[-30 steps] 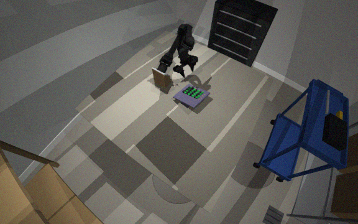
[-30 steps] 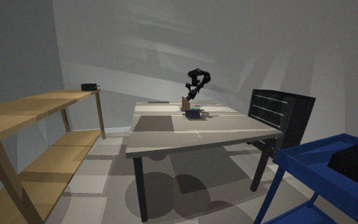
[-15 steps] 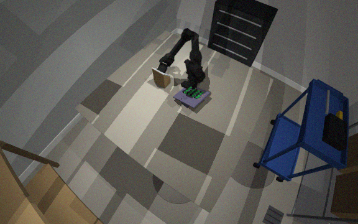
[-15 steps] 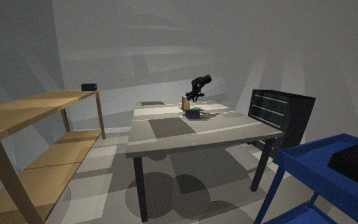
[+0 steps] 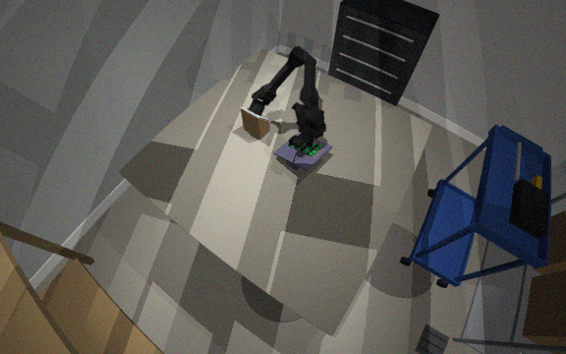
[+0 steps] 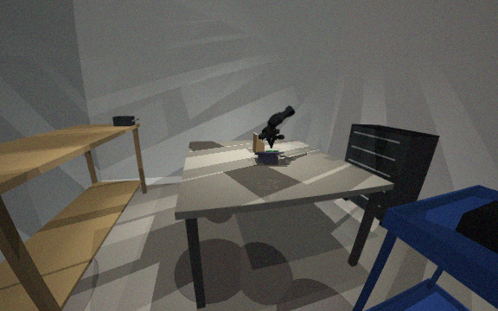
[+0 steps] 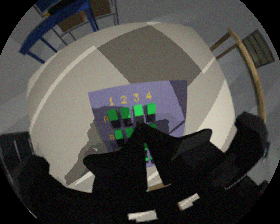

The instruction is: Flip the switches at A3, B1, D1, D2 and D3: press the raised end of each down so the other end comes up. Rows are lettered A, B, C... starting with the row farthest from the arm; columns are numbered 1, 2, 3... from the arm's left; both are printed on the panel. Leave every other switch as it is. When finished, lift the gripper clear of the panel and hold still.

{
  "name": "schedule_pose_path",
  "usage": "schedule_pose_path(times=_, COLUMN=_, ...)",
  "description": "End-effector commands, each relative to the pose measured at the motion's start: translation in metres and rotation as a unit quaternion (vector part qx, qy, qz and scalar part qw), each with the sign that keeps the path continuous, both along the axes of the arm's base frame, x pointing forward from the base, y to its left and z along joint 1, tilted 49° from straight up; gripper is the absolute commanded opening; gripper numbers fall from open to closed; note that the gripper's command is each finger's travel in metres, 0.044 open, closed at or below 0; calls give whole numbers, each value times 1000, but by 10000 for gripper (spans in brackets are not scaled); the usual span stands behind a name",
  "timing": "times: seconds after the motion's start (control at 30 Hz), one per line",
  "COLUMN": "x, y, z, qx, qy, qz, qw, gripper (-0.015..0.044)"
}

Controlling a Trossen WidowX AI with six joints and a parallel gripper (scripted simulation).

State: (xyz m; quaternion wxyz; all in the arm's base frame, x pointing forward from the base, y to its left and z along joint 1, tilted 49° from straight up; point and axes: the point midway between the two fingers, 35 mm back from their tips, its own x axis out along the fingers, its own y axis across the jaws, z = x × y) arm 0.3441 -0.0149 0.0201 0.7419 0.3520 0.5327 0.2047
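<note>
The purple switch panel (image 5: 283, 153) (image 6: 268, 159) (image 7: 98, 100) lies on the table with green rocker switches. My gripper (image 6: 271, 146) (image 7: 141, 125) is shut and empty, tips pointing down over the upper rows. In the wrist view the tips appear just on the arm side of switch A3 (image 7: 138, 111), near B3; contact cannot be told. A3 looks brighter green than A1 (image 7: 112, 115) and A2 (image 7: 124, 113); A4 (image 7: 151, 109) is also visible. B1 (image 7: 119, 134) shows beside the fingers. B3 and much of rows C and D are hidden by the fingers, so their tilts are unclear.
A brown box (image 5: 254, 124) (image 6: 258, 143) stands on the table beside the panel, close to the arm. A black drawer cabinet (image 5: 383, 51) (image 6: 392, 160), a blue cart (image 5: 494, 197) and a wooden shelf (image 6: 59, 142) stand away from the panel.
</note>
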Motion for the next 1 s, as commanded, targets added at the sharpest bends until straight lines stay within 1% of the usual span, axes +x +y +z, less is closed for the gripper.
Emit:
schedule_pose_path(times=0.0, x=0, y=3, z=-4, qx=4, qy=4, qz=-3, qw=1000, gripper=0)
schedule_pose_path(times=0.23, x=3, y=10, z=-10, qx=4, qy=4, qz=-3, qw=1000, gripper=0)
schedule_pose_path(times=0.97, x=3, y=11, z=-11, qx=4, qy=4, qz=-3, qw=1000, gripper=0)
